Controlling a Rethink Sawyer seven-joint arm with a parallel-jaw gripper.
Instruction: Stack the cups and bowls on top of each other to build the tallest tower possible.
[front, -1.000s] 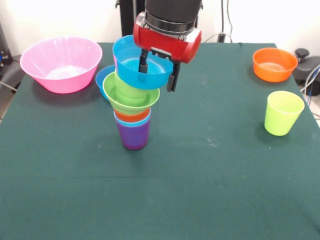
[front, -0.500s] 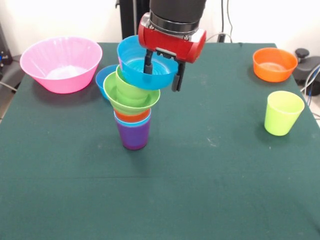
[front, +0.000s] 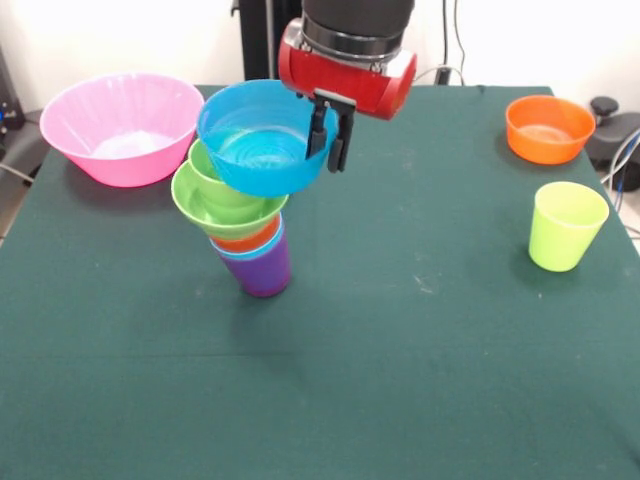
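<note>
From my remote station I see the gripper (front: 328, 138) closed on the rim of the top blue bowl (front: 262, 137), one finger inside the bowl wall and the other outside it, the two drawn nearly together with only the wall between them. The grip sits at the bowl's 3 o'clock edge. This blue bowl is the uppermost piece of the tower (front: 245, 205), which leans toward 10 o'clock in the front view. Below the blue bowl I read, in order, a stepped green cup (front: 203, 160), the ridged green bowl (front: 222, 205), an orange cup (front: 247, 239), a light blue cup rim (front: 255, 252) and the purple cup (front: 262, 272) as base; the purple cup itself stands tilted on the green table (front: 400, 380). I cannot tell whether its base lies flat on the cloth. The large pink bowl (front: 122, 125) sits at 10 o'clock from the tower, near it but apart, on the side toward which the stack leans. The orange bowl (front: 548, 128) sits at 2 o'clock, well apart, and the yellow-green cup (front: 567, 225) stands upright at 3 o'clock, just below the orange bowl. Both lie well clear of the gripper.
</note>
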